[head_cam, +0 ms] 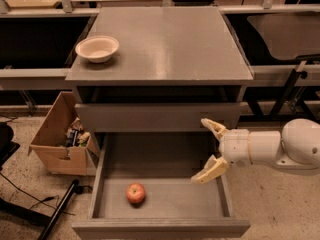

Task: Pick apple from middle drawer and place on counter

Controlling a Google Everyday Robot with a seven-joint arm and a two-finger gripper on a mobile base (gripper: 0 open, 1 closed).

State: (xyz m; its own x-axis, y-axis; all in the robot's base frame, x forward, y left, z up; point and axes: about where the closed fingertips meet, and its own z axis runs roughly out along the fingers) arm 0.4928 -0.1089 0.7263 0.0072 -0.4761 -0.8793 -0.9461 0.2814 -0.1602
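The red-orange apple (135, 193) lies on the grey floor of the open middle drawer (160, 226), near its front left. My gripper (205, 149) reaches in from the right on a white arm and hangs open over the drawer's right side. It is to the right of the apple, well apart from it, and holds nothing. Its two tan fingers (209, 170) are spread wide. The grey counter (165, 41) tops the cabinet above the drawers.
A white bowl (97, 48) sits on the counter's left side. A brown cardboard box (59, 139) with clutter stands on the floor left of the cabinet. A dark cable and stand leg (55, 214) lie at the lower left. Tan tabletops run along the back.
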